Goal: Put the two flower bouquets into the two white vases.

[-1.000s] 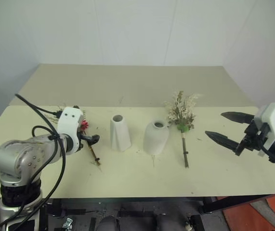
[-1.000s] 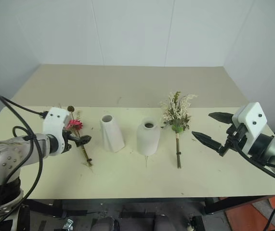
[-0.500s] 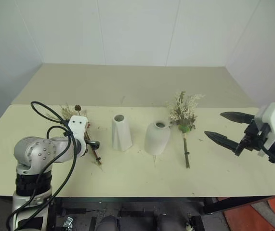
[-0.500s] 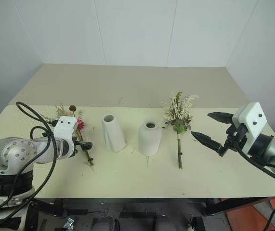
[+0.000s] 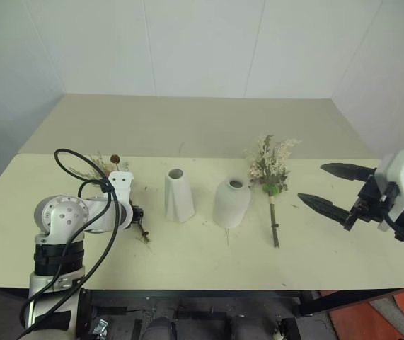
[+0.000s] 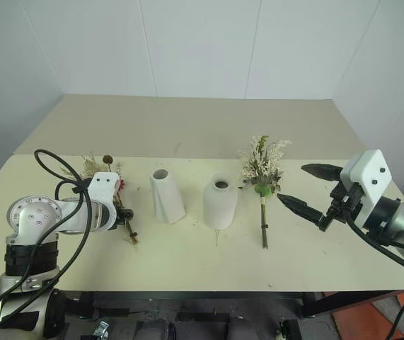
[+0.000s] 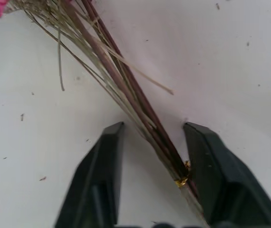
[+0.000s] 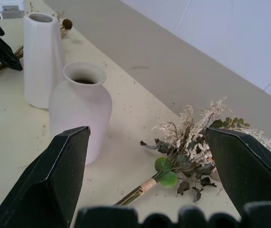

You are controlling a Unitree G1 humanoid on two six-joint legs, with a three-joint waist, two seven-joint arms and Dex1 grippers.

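- Far left: pink daisy bouquet (image 6: pixel 110 195) flat on the table (image 6: pixel 187 255), heads toward the far side, stems toward the near edge.
- Left gripper (image 7: pixel 152 166) low over its stems, pointing steeply down — fingers (image 7: pixel 102 180) astride the stem bundle with a gap on one side; other finger touching the stems near a small gold tie. Not clamped.
- Tall faceted vase (image 6: pixel 166 195) upright, just right of that bouquet.
- Round vase (image 6: pixel 220 202) upright beside it, mouth open, nothing inside.
- Cream-white bouquet (image 6: pixel 262 170) flat on the table right of the round vase, blooms far, stem near — apart from the vase.
- Right gripper (image 6: pixel 304 190) off to the right, above the table, roughly level, fingers spread wide, nothing held.
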